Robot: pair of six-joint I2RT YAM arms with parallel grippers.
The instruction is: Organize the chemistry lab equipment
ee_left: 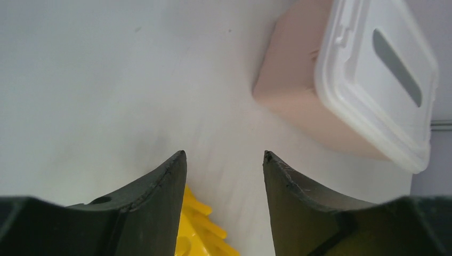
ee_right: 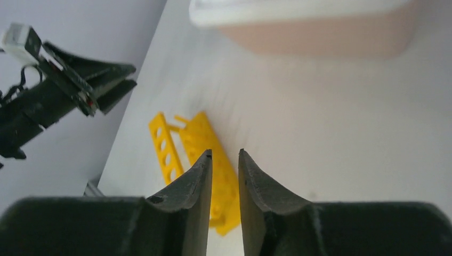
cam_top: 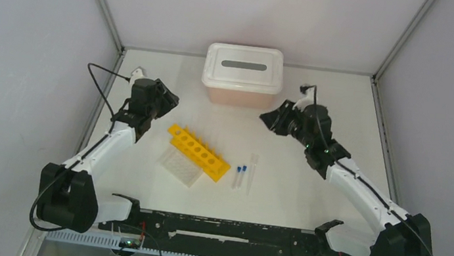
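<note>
The yellow tube rack (cam_top: 198,152) lies at an angle in the middle of the table, and the clear gridded well plate (cam_top: 181,166) rests against its near-left side. Two small blue-capped vials (cam_top: 240,176) and a thin clear tube (cam_top: 252,170) lie to its right. My left gripper (cam_top: 171,101) hovers back-left of the rack, open and empty (ee_left: 224,154), with the rack's end (ee_left: 200,224) below its left finger. My right gripper (cam_top: 269,116) hovers back-right, its jaws narrowly apart with nothing between them (ee_right: 225,152), pointing toward the rack (ee_right: 198,134).
A pink box with a white, grey-slotted lid (cam_top: 243,70) stands at the back centre between the two grippers. It also shows in the left wrist view (ee_left: 298,104) and the right wrist view (ee_right: 320,40). Enclosure walls close in the table's left, right and back edges.
</note>
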